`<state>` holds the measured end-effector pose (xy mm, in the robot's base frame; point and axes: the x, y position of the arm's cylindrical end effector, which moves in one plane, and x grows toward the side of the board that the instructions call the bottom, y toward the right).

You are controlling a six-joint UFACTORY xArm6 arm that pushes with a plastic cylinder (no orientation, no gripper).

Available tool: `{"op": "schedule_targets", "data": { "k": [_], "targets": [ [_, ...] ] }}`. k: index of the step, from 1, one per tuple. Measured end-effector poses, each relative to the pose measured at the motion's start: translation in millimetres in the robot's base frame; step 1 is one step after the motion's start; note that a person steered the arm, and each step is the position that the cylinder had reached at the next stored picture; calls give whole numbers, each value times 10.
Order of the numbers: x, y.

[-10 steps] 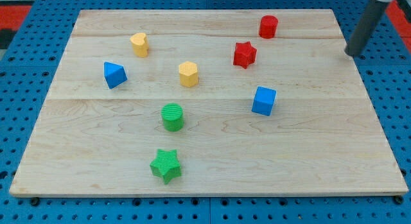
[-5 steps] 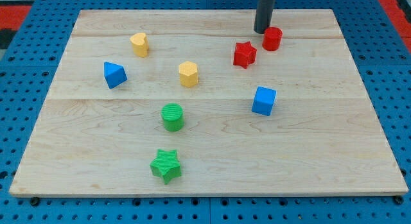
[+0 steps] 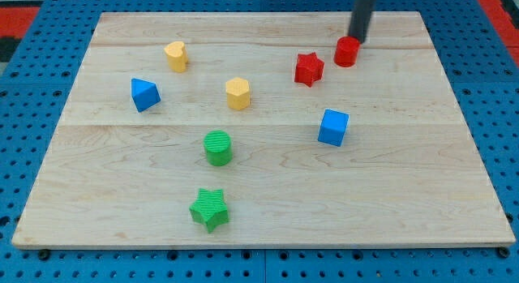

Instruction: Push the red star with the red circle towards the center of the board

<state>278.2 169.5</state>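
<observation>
The red star (image 3: 308,69) lies in the upper right part of the wooden board (image 3: 259,202). The red circle (image 3: 346,51) stands just to its upper right, a small gap apart from it. My tip (image 3: 356,38) is right at the top right edge of the red circle, close to touching it, with the rod rising out of the view's top.
A blue cube (image 3: 333,126) sits below the red star. A yellow hexagon (image 3: 238,94), a yellow heart-like block (image 3: 176,55) and a blue triangle (image 3: 144,94) lie to the left. A green circle (image 3: 217,147) and a green star (image 3: 210,208) lie lower down.
My tip came in from the board's right edge to the red circle's top left, then shifted to its top right. The red circle has slid down from near the top edge, closer to the star.
</observation>
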Motion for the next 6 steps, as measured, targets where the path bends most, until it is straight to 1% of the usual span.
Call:
{"op": "schedule_targets", "data": {
  "k": [1, 2, 3, 4, 5, 6],
  "targets": [
    [268, -558],
    [280, -1286],
    [467, -1182],
    [483, -1172],
    [767, -788],
    [1244, -1261]
  ]
}}
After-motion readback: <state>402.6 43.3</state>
